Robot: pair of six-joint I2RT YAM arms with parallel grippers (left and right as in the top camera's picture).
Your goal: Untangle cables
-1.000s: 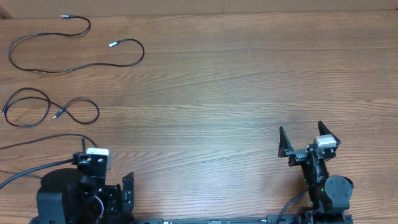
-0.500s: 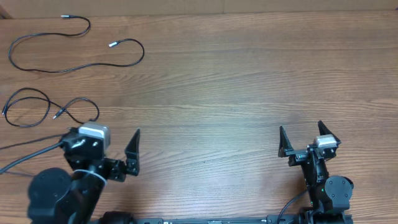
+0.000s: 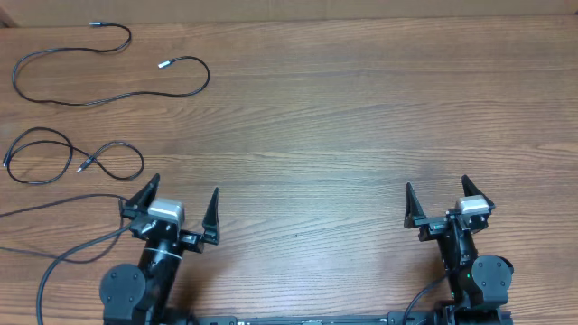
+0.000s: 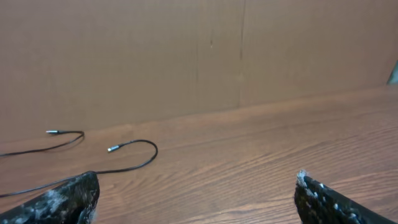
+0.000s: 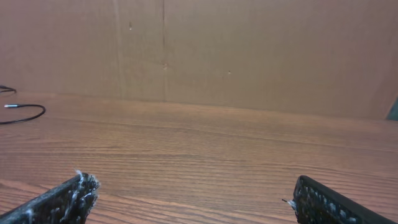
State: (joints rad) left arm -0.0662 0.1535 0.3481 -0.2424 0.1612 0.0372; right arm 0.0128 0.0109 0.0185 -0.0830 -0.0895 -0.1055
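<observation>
The cables lie at the far left of the brown wooden counter (image 3: pixel 343 117), close to the left arm and well apart from the right arm. One thin black cord with silver plug tips (image 3: pixel 163 63) is spread in an open curve near the far edge, and a second thin black cord (image 3: pixel 83 166), nearer me, crosses itself in a flat figure-eight. Both stretch mostly left to right, the far cord's two tips pointing left; I judge them light, limp and easily dragged, best pinched just behind a plug end. The left gripper (image 3: pixel 184 188) and right gripper (image 3: pixel 437 185) sit near the front edge, jaws wide apart and empty.
</observation>
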